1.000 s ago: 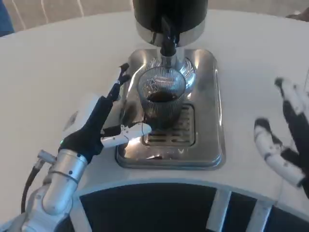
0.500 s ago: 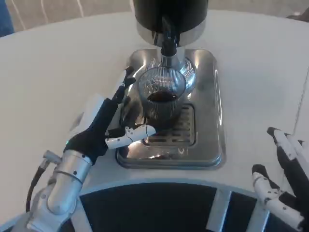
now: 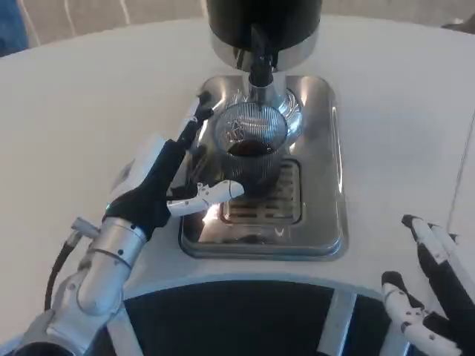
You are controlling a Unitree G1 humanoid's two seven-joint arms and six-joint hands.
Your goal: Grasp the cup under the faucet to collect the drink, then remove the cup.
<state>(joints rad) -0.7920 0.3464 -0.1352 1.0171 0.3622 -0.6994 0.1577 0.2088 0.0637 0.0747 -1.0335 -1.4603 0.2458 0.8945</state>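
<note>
- White and smooth, the round table [image 3: 89,89] takes up most of the head view, with a dark curved edge along the near side at 6 o'clock.
- A shiny metal drip tray [image 3: 326,185], rectangular with rounded corners, sits at the centre; a slotted grille is set into its near half.
- At 12 o'clock stands a black dispenser [image 3: 263,18] with a chrome band round its base, and a short black faucet [image 3: 258,63] points down from it.
- The cup [image 3: 250,148] is clear ribbed glass, round, upright on the tray directly under the faucet, and holds dark drink in its lower part.
- The left hand [image 3: 167,178], white-backed with black and white fingers on a silver forearm, reaches in from 8 o'clock; the cup lies at its 2 o'clock.
- Its fingers are spread wide: one reaches up past the cup's left side, another lies across the tray at the cup's base. Whether they touch the glass is unclear; it grips nothing.
- The right hand [image 3: 430,297] hangs at 4 o'clock, well apart from the cup, fingers apart and holding nothing.
</note>
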